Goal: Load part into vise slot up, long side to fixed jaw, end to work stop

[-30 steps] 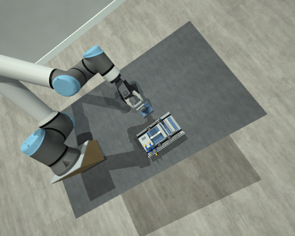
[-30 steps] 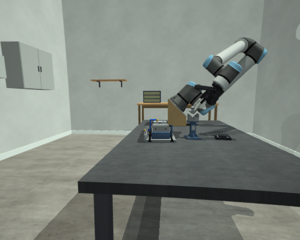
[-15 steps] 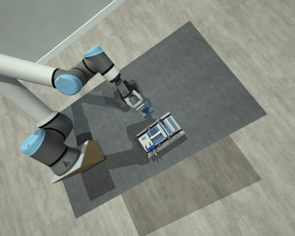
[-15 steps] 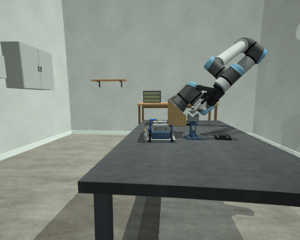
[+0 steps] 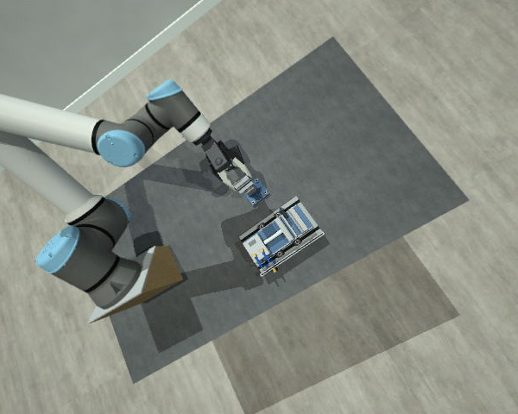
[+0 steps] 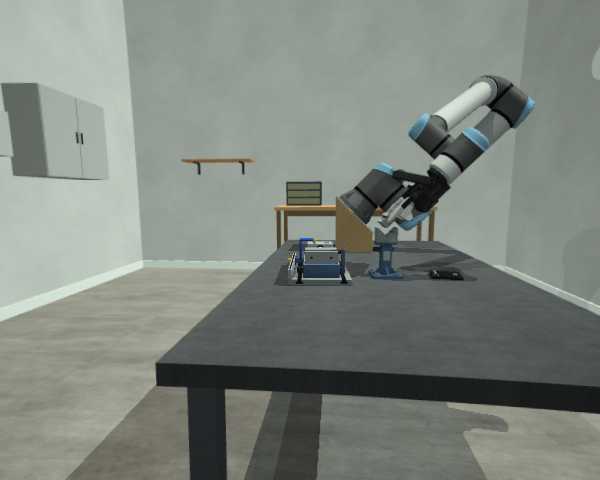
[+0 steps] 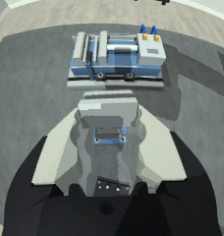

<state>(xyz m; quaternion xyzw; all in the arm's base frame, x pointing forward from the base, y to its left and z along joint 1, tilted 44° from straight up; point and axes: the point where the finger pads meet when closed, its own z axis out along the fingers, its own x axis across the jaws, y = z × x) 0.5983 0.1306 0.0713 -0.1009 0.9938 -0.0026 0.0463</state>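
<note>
From the top, the gripper (image 5: 246, 185) (image 6: 388, 219) (image 7: 108, 106) tilts over the blue stand (image 5: 255, 196) (image 6: 385, 260) (image 7: 110, 138)! Exterior: the vise (image 5: 279, 234) (image 6: 321, 263) (image 7: 114, 56) sits beside the stand. Wrist: the fingers are closed on the part (image 7: 108, 112), outside the vise.

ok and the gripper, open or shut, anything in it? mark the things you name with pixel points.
Gripper (image 5: 242, 181) (image 6: 388, 215) (image 7: 108, 106): closed on the part (image 5: 241, 181) (image 6: 387, 214) (image 7: 109, 107), held above the V-block (image 5: 250, 191) (image 6: 385, 236) (image 7: 108, 132).
</note>
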